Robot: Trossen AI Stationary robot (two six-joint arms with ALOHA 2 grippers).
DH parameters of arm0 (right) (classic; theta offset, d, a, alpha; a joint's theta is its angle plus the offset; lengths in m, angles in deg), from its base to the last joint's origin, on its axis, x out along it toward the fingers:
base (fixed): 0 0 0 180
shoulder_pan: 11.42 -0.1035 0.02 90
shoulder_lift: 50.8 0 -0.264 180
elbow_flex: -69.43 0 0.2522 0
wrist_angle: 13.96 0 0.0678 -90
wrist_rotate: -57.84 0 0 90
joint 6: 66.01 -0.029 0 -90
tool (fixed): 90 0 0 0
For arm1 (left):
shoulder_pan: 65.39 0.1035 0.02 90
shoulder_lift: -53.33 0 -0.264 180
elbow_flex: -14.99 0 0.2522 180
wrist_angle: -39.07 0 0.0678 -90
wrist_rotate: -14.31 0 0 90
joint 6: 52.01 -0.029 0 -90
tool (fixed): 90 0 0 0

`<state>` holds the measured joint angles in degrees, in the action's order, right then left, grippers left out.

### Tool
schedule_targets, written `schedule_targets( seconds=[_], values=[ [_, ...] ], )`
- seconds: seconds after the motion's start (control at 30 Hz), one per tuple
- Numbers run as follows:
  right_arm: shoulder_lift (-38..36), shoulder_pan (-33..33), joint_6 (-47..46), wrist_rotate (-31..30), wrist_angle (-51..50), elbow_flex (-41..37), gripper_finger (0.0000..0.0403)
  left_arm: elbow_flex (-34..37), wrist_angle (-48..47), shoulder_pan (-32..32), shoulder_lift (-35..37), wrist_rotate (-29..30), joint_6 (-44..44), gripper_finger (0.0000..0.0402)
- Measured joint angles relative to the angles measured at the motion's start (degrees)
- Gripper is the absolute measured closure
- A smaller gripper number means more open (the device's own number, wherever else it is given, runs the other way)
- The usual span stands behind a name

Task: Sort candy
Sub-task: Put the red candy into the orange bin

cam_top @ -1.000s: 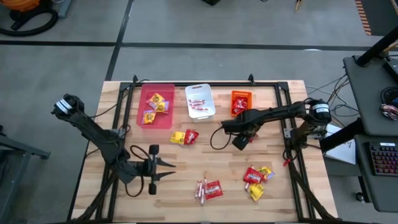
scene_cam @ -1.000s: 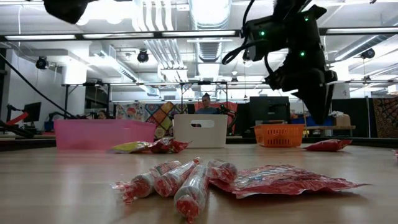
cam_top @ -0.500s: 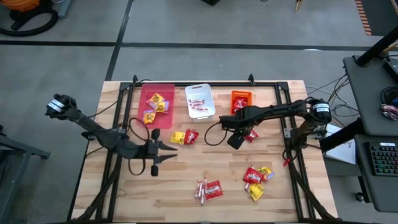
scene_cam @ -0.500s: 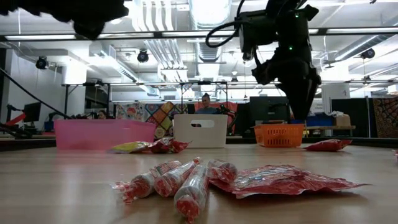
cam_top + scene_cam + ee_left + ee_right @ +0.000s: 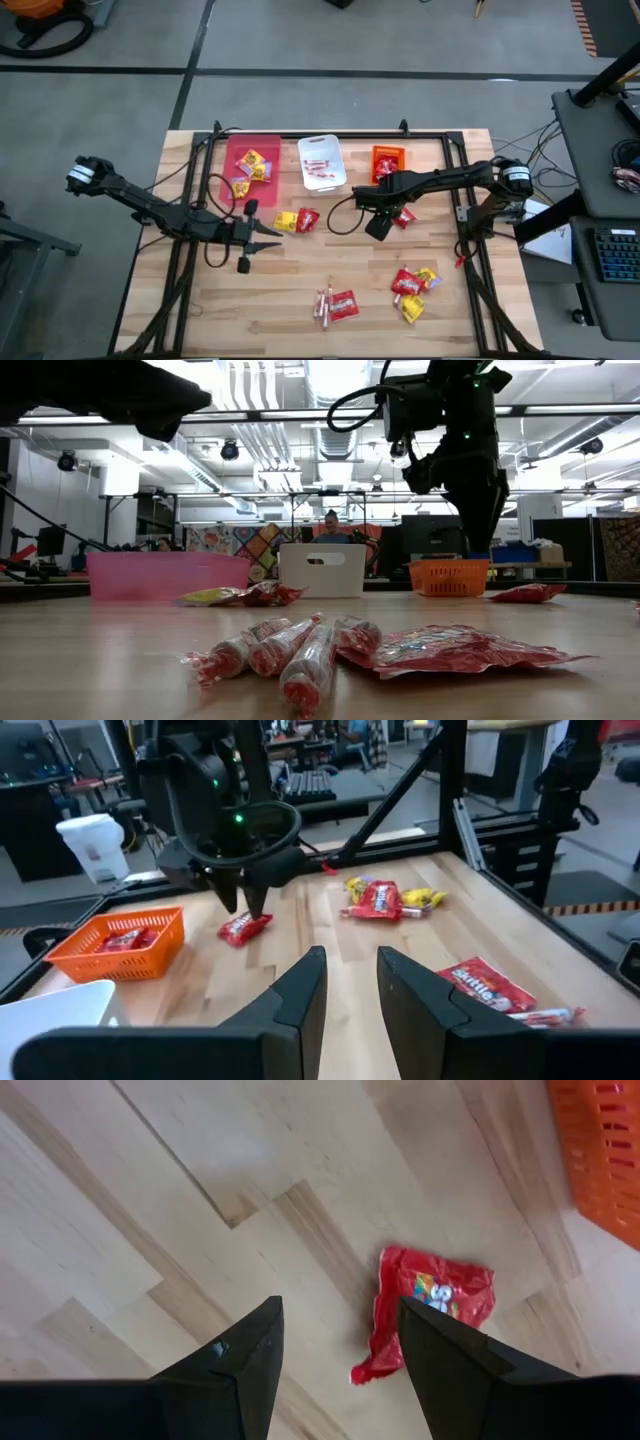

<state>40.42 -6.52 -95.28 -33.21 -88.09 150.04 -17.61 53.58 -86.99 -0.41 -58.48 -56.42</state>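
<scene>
My left arm has swung up toward the pink bin. My right hand (image 5: 385, 222) hangs partly open and empty over the surface (image 5: 300, 270), with a red candy packet (image 5: 430, 1312) lying just beside it, near the orange bin (image 5: 388, 158). My left hand (image 5: 350, 985), partly open and empty, is far off.

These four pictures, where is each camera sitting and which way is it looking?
High view: above the table, looking straight down; both arms, pink bin, white bin, orange bin.
Low view: at table-top height, looking across; stick candies close, right arm overhead.
Left wrist view: on the left arm, facing the right gripper; own fingers below.
Right wrist view: looking down past the right arm's own open fingers.
Shared: both wrist views show the lone red packet beside the orange bin.
</scene>
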Motion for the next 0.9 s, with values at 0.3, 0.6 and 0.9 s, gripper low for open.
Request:
schedule_targets(
  seconds=[0.3, 0.6, 0.9],
  values=[
    [0.0, 0.01, 2.23, 0.0, 1.44, -0.22, 0.0216, 5.92, 0.17, 1.63, 10.7, 0.83, 2.52, 0.0325],
    [0.0, 0.11, 3.92, 0.0, 4.08, -0.24, 0.0216, 8.37, 0.33, 4.43, 11.52, 0.21, 2.16, 0.0325],
    [0.0, 0.11, 5.97, -0.01, 4.01, -0.24, 0.0216, 9.3, 3.15, 4.46, 11.51, -0.26, 3.39, 0.0325]
  ],
)
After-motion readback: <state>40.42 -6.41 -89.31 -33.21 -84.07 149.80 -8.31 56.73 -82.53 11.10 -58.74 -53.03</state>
